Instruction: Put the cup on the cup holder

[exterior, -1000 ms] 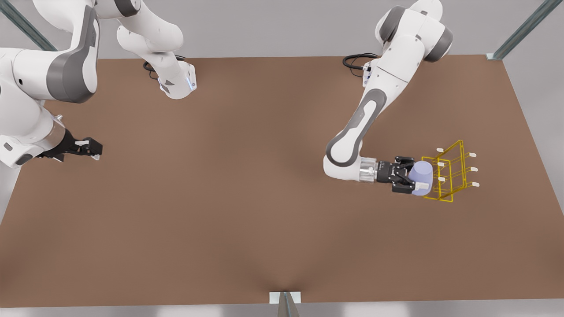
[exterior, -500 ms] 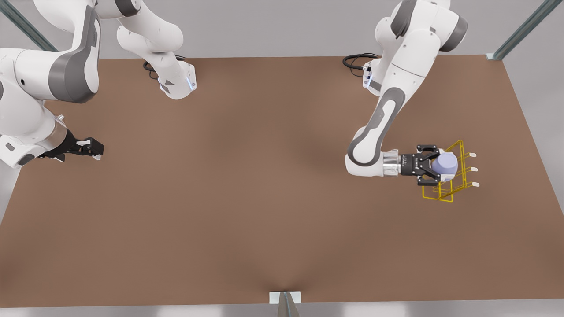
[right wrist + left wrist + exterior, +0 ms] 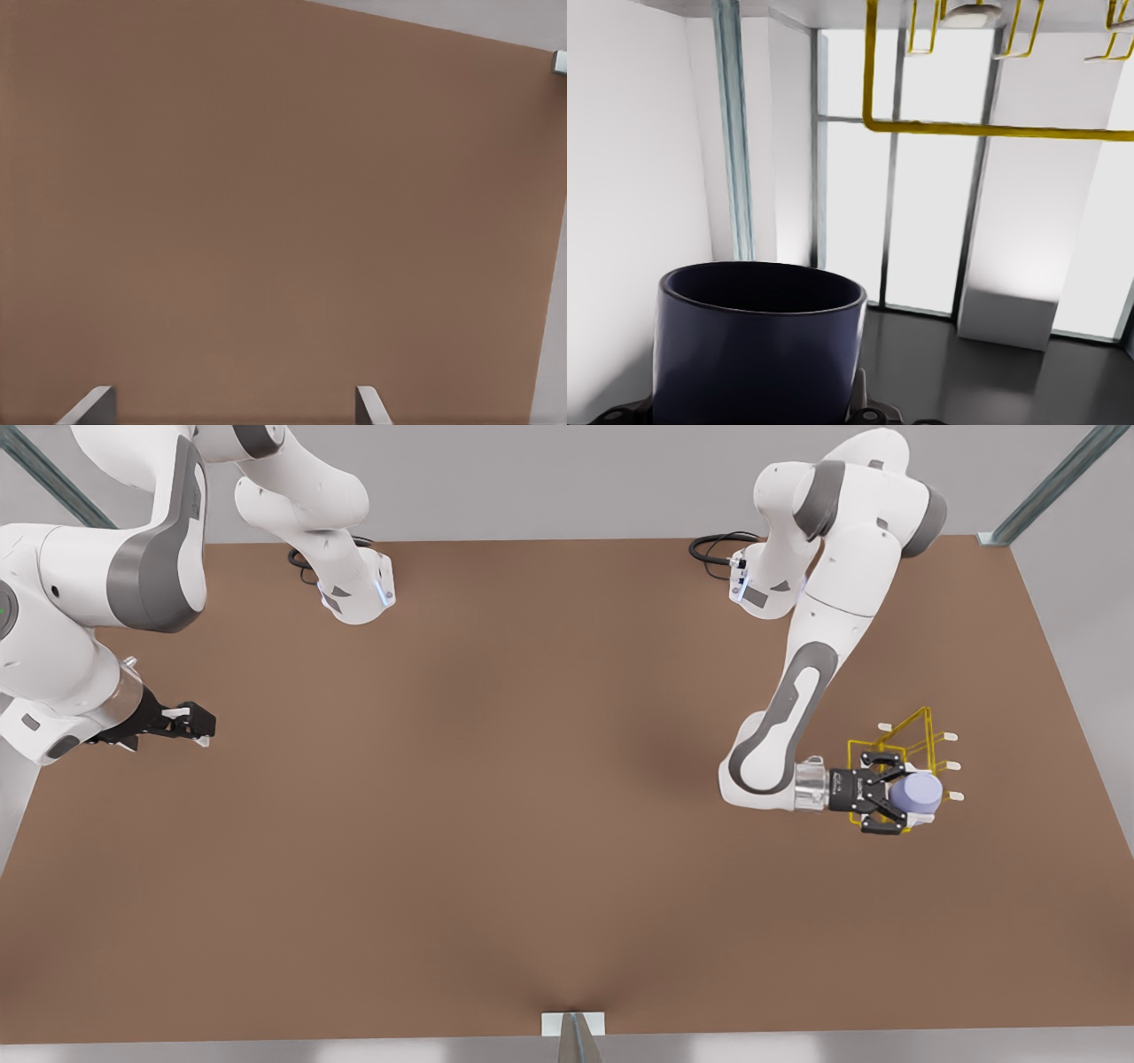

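The lavender-blue cup (image 3: 919,792) is held upside down between the fingers of my left gripper (image 3: 907,794), which is shut on it. Cup and gripper overlap the near end of the yellow wire cup holder (image 3: 921,726) at the front view's right; whether the cup touches a peg is unclear. In the left wrist view the cup (image 3: 757,345) looks dark, and the cup holder's yellow wire (image 3: 992,130) with a white-tipped peg (image 3: 970,13) runs beyond it. My right gripper (image 3: 197,724) waits at the front view's far left, open (image 3: 232,412) over bare table.
The brown table (image 3: 496,806) stretches wide between the two arms. Black cables (image 3: 713,545) lie at the back edge by the arm bases. A metal post (image 3: 573,1036) stands at the middle of the near edge.
My left gripper carried the cup toward the front view's right and nearer edge, from beside the cup holder to over its near end. The right arm barely shifted.
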Controlling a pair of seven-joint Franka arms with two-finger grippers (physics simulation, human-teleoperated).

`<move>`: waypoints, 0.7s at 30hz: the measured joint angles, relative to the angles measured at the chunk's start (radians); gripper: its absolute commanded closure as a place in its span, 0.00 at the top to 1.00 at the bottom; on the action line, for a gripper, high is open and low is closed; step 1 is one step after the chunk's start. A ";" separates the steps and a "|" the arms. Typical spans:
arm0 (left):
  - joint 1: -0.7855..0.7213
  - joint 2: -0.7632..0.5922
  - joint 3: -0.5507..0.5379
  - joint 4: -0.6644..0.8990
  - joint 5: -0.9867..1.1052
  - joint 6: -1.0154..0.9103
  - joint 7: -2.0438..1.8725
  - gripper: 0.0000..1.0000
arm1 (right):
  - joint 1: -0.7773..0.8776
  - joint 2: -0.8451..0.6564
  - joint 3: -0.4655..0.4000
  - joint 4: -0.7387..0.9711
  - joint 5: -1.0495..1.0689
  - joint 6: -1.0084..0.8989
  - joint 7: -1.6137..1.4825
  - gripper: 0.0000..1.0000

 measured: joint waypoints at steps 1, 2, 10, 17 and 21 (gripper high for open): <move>0.001 0.003 0.000 -0.001 0.000 0.007 -0.005 0.71 | 0.000 0.000 0.000 0.000 0.000 0.000 0.000 1.00; 0.002 0.002 -0.001 -0.009 -0.002 0.012 -0.010 0.71 | 0.000 0.000 0.000 0.000 0.000 0.000 0.000 1.00; 0.004 -0.026 0.000 -0.087 -0.077 0.035 -0.082 0.70 | 0.001 0.000 0.002 -0.002 0.002 0.000 0.001 1.00; 0.022 -0.009 0.000 -0.087 -0.111 0.066 -0.155 0.70 | 0.008 0.000 0.002 -0.002 0.002 0.000 0.001 1.00; 0.035 -0.004 0.000 -0.087 -0.118 0.082 -0.193 0.70 | 0.009 0.000 0.002 -0.003 0.002 0.000 0.002 1.00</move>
